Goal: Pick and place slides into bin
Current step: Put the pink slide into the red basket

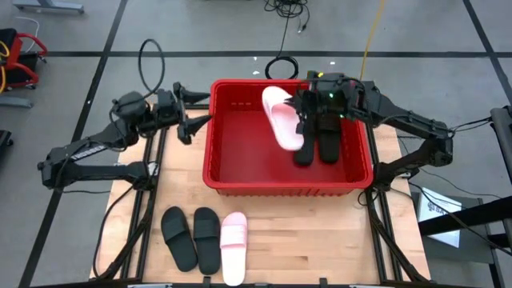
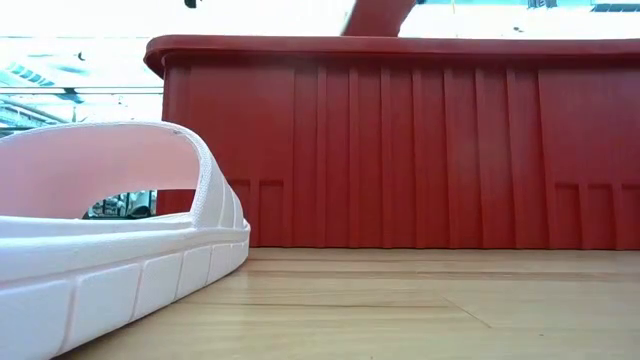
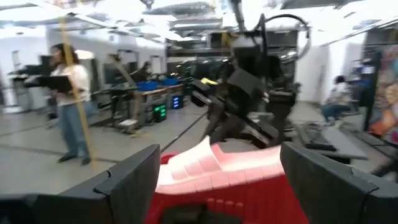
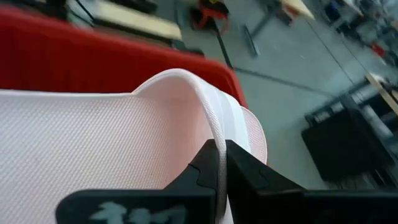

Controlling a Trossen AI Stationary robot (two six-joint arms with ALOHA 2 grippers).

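Your right gripper (image 1: pixel 302 120) holds a pale pink slide (image 1: pixel 282 118) above the red bin (image 1: pixel 240 172).
Its jaws are clamped on the slide's strap edge, the sole hanging tilted just beside them over two black slides (image 1: pixel 318 144) already in the bin. Your left gripper (image 1: pixel 194 114) waits outside the bin's left rim, jaws apart and empty. Two black slides (image 1: pixel 192 238) and a pink slide (image 1: pixel 233 246) lie on the desk, well apart from both jaws.

Robotics lab or workshop — grey concrete floor (image 1: pixel 200 24), loose cables (image 1: pixel 284 10), workbenches (image 3: pixel 140 93), people beyond
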